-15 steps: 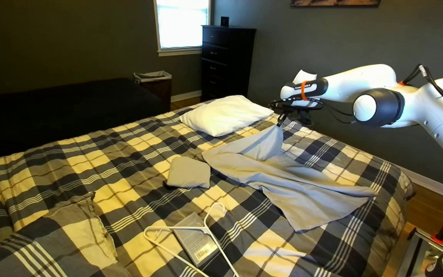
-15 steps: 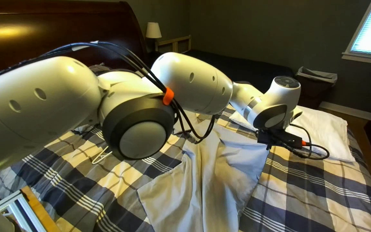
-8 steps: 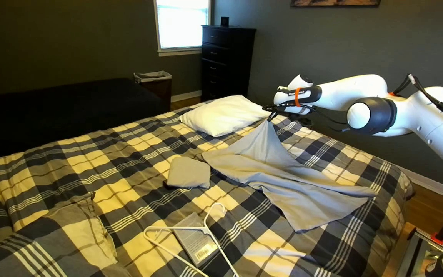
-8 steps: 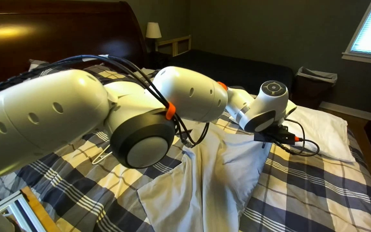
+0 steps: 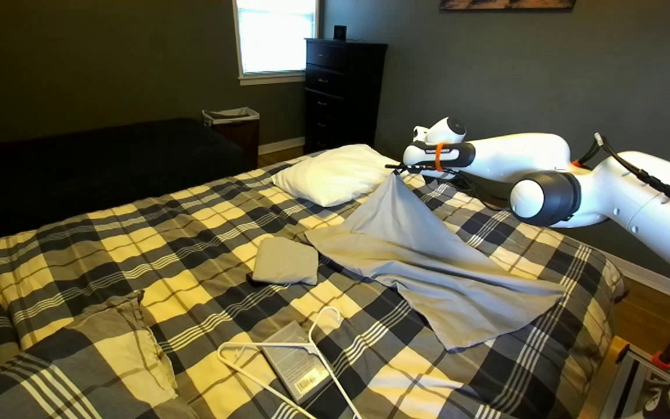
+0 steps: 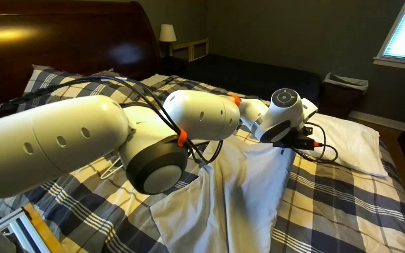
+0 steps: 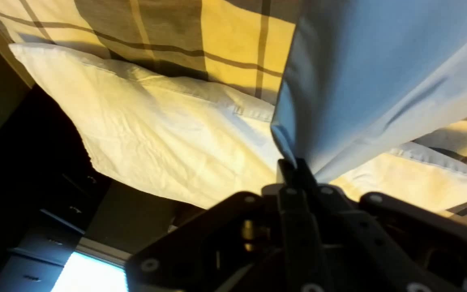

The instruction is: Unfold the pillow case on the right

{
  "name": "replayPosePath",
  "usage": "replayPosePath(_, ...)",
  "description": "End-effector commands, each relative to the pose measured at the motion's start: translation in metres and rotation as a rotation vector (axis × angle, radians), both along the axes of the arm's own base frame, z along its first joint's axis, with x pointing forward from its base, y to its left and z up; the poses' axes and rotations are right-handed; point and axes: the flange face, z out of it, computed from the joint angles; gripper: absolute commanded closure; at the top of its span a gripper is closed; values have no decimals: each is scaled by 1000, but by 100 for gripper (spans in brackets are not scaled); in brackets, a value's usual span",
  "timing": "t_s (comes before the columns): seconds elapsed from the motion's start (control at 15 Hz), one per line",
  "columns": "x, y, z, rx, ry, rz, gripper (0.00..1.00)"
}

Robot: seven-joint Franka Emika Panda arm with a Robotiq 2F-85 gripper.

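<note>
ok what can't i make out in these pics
Pillow case: near end cut off by bottom edge in an exterior view.
Its pinched part: hidden inside the gripper, wrist view.
Hanger: lower part cut off by bottom edge in an exterior view.
Grey package: print too small to read in an exterior view.

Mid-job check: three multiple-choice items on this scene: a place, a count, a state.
1. The white hanger lies: A) inside, B) across, C) beneath the flat grey box.
2. Small folded grey square cloths on the plaid bedspread: A) three, B) two, C) one.
3. The black gripper: A) shut on the large grey-beige fabric pillow case, B) wide open, C) shut, empty.

1 B: it crosses over the box.
2 C: only one shows.
3 A: in the wrist view, the pillow case runs into its closed tip.
</note>
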Motion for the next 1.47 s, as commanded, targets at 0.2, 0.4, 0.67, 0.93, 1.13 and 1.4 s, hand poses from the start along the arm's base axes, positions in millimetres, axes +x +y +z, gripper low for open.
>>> replayPosePath(0.2,-17,-39,15,-20,-134,-186,100)
replayPosePath(0.4,-20,-45,22,-36,-184,-216,100)
replayPosePath(0.67,-22,-49,39,-70,-259,-254,100)
replayPosePath(0.93,-24,-53,39,-86,-249,-294,60)
replayPosePath(1.13,-25,-56,45,-87,-266,-322,37)
replayPosePath(1.4,-14,-40,50,-19,-204,-282,6)
